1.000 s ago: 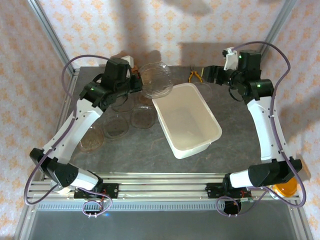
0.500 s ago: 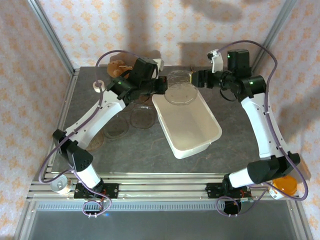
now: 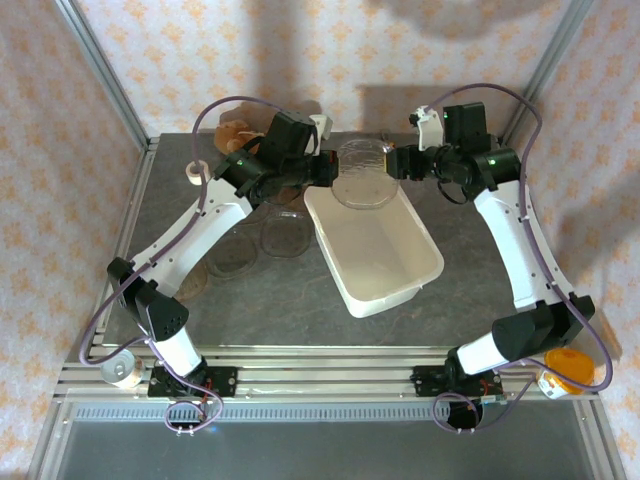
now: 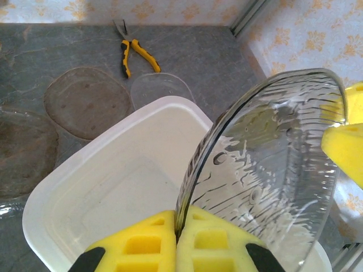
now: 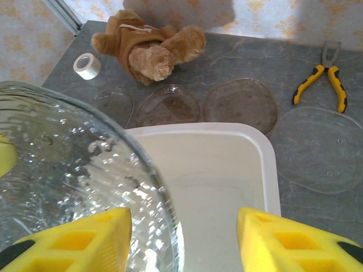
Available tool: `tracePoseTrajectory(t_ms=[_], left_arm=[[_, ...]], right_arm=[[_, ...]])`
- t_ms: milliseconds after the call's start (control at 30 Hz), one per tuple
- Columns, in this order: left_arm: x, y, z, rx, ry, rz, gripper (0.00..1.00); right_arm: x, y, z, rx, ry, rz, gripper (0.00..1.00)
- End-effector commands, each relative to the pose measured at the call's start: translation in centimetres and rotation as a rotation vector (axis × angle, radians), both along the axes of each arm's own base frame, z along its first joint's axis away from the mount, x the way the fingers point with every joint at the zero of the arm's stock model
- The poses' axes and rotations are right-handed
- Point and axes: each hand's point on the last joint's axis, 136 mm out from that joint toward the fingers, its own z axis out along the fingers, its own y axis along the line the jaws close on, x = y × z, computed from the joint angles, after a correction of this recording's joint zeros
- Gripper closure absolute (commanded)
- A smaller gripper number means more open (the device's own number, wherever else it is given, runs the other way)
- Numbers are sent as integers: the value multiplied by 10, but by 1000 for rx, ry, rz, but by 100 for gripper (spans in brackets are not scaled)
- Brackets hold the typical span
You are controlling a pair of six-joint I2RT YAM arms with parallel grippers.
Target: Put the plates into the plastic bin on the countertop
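Clear plate (image 4: pixel 266 164) sits clamped in the left pincer (image 4: pixel 177 229) over the bin (image 4: pixel 96 141), right pincer (image 5: pixel 184 229) apart around its rim.

You've got a clear ribbed plate (image 4: pixel 266 170), white bin (image 5: pixel 266 153), grey mottled countertop (image 3: pixel 270 300), yellow pads (image 5: pixel 272 238), yellow-black pliers (image 5: pixel 336 82), brown teddy (image 5: pixel 147 48).

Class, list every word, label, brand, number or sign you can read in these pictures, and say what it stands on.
No text can be read anywhere.
The plastic bin, the clear plate held over it, the pliers, the teddy bear and the tape roll bear no visible lettering.
The wallpaper carries a floral pattern, no words.
The round object by the left arm's base is too small to judge.
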Motion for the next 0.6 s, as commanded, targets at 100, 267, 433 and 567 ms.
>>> tracePoseTrajectory(t_ms=[100, 267, 433, 567], left_arm=[[-2, -3, 9, 7, -22, -26, 100], [-1, -2, 9, 11, -27, -17, 100], [-1, -1, 9, 8, -29, -11, 100], [-2, -1, 6, 10, -20, -11, 100]], right_arm=[[8, 0, -10, -6, 9, -16, 51], [5, 9, -15, 32, 42, 22, 65], [3, 11, -18, 38, 56, 33, 79], [2, 10, -18, 38, 52, 27, 87]])
